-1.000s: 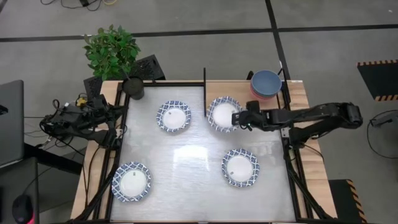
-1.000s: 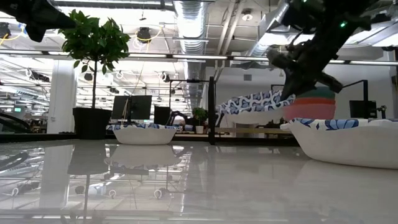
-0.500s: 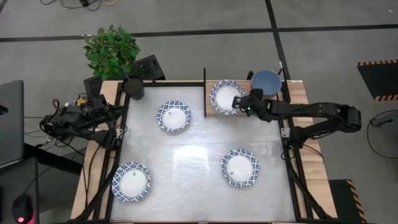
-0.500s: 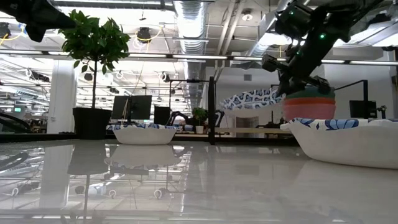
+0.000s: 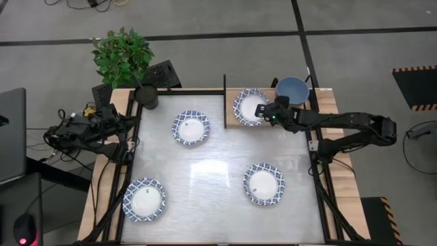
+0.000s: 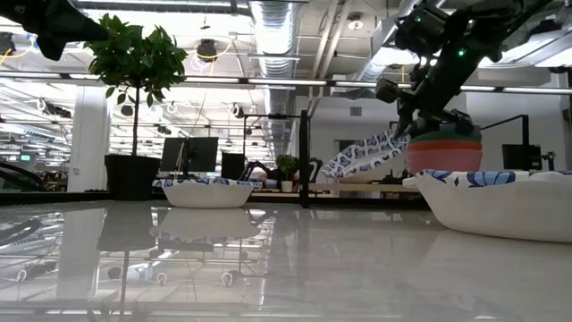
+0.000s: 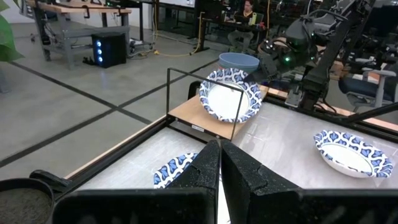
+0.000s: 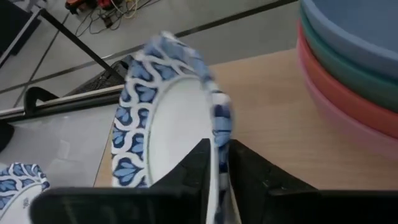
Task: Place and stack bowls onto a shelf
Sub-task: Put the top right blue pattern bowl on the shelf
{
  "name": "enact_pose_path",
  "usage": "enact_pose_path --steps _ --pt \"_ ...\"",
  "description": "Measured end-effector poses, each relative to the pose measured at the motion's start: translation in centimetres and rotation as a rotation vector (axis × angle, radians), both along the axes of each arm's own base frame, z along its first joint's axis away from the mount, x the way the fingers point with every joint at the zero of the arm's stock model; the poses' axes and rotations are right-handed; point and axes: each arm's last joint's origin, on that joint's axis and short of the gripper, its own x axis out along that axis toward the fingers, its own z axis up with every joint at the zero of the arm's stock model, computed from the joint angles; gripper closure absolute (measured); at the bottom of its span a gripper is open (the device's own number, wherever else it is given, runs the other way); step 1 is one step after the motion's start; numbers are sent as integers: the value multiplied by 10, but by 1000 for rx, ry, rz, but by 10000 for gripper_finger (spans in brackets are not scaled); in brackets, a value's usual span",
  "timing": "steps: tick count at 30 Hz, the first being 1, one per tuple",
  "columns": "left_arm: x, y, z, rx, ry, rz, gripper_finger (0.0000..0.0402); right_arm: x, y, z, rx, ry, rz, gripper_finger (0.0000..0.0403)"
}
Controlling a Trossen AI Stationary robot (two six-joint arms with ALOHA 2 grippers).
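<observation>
Blue-and-white, the patterned bowl (image 5: 249, 107) in hand hangs tilted over the light wooden shelf (image 5: 234, 123) at the far edge of the surface, its lower side dipped toward the plank while the raised side is pinched by the right pincer (image 5: 265, 113), which is loosening on the rim with one finger inside the bowl and one outside. That edge grip explains the slant: held by one side only, the bowl droops, and the low edge looks set to meet the wood first so the rest can be lowered flat. Whether it already touches the plank cannot be told. Just beside it, on the shelf's right end, stands the stack of coloured bowls (image 5: 292, 89), blue on top over green, red and pink, so the free left part of the plank seems meant to start a second, patterned pile. Three more patterned bowls wait on the glossy white surface (image 5: 212, 191): one near the far edge (image 5: 190, 128), one toward the near right (image 5: 263, 183), one at the near left corner (image 5: 144, 199). At the surface's left edge the left pincer (image 7: 219, 163) rests idle, fingers pressed together on nothing.
</observation>
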Motion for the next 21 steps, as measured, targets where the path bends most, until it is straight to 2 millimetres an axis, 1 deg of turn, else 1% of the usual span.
enact_pose_path --steps 5,10,15,18,21 --pt "0 0 0 0 0 0 401 -1 -1 0 -5 11 2 284" --pt "0 0 0 0 0 0 401 1 -2 2 -39 42 43 245" --pt "0 0 0 0 0 -1 401 7 -4 9 -95 -2 76 209" --pt "0 0 0 0 0 -1 401 7 -4 9 -104 -3 84 196" --pt "0 0 0 0 0 -1 401 6 -3 7 -102 58 108 191"
